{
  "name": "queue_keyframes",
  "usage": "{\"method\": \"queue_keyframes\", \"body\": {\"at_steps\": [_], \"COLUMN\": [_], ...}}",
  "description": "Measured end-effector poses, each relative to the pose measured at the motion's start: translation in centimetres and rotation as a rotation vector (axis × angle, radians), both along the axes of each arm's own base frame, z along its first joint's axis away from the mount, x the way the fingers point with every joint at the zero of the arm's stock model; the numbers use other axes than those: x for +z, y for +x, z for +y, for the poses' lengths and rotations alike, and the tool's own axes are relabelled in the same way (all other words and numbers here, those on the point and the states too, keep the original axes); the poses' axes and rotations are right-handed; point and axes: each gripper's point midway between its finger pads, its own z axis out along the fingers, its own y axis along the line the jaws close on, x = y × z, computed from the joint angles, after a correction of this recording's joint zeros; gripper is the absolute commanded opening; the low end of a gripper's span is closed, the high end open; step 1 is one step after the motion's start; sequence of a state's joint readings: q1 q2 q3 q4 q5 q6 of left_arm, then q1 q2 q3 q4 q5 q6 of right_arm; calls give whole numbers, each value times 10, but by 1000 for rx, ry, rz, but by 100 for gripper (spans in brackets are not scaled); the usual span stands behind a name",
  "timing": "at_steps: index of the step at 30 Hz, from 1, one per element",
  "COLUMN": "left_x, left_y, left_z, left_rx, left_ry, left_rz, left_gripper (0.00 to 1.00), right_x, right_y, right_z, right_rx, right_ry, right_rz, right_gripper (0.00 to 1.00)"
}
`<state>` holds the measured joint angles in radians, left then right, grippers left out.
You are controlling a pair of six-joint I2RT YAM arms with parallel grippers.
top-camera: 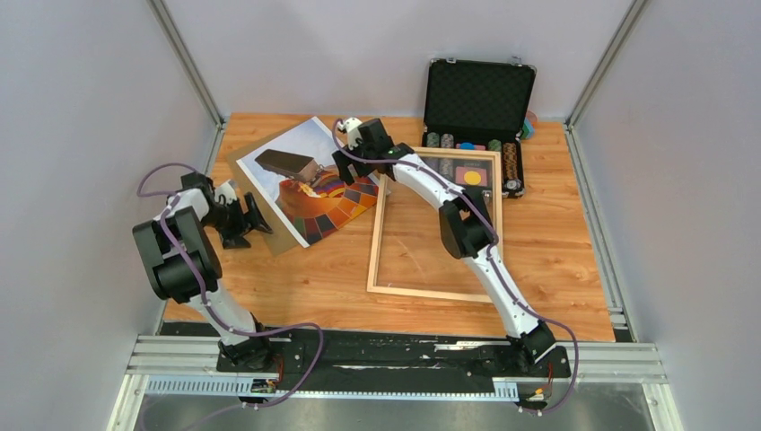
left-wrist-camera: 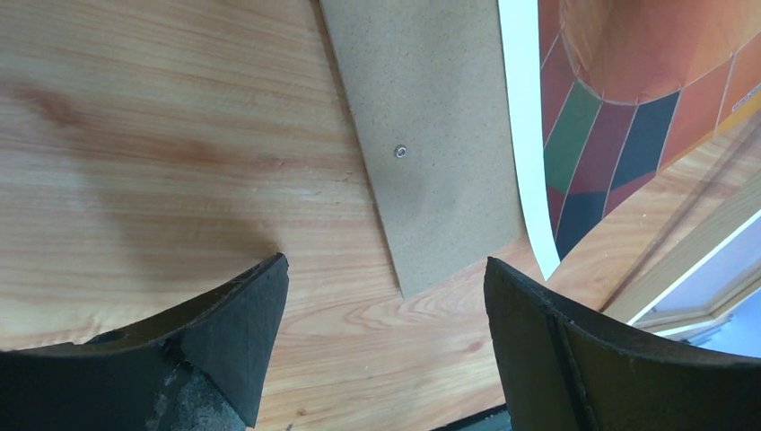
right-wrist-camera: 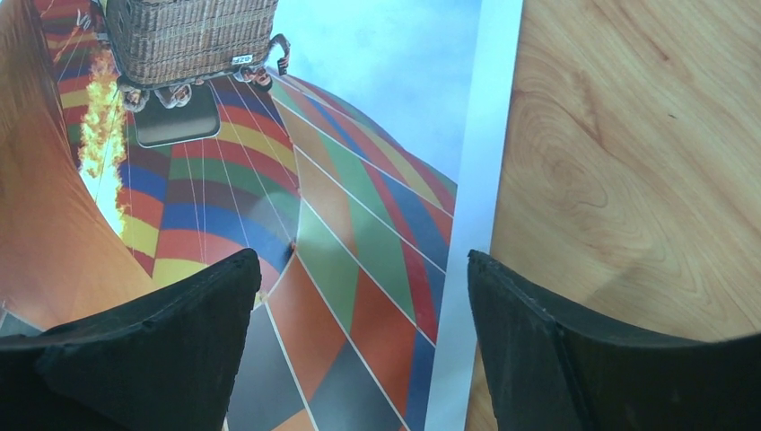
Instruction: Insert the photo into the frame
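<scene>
photo (top-camera: pixel 301 193) upper middle, just left of frame (top-camera: pixel 422 292) | left gripper (left-wrist-camera: pixel 386 269) fingers spread apart | right gripper (right-wrist-camera: pixel 363 269) fingers spread apart above photo edge

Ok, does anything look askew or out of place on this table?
Yes. The light-wood rectangular picture frame has its far end lying over the open black chip case, so it probably isn't flat. The hot-air-balloon paper print sits skewed on the brown backing board.

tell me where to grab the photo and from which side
Probably take the photo by the white border facing the frame, from above on the frame side. The print lies flat and face up, so only an edge offers purchase; there it meets bare table, not the backing board, and the open right gripper straddles it.
</scene>
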<state>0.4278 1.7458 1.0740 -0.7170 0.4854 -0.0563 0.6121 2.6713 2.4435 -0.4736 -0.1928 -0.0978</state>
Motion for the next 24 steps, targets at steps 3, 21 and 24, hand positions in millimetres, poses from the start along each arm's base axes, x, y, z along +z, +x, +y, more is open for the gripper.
{"method": "queue_keyframes", "body": {"at_steps": [3, 21, 24], "left_x": [5, 51, 51], "left_y": [3, 15, 15], "left_z": [2, 4, 4], "left_rx": [-14, -78, -79], "left_ry": [18, 82, 83], "left_rz": [-30, -222, -222], "left_gripper": [88, 88, 88], "right_x": [-5, -20, -20], "right_y": [-3, -28, -35], "right_z": [5, 33, 39], "right_rx": [14, 88, 105], "right_ry": [3, 10, 8], "right_rz": [6, 30, 30], "right_gripper": [86, 84, 84]}}
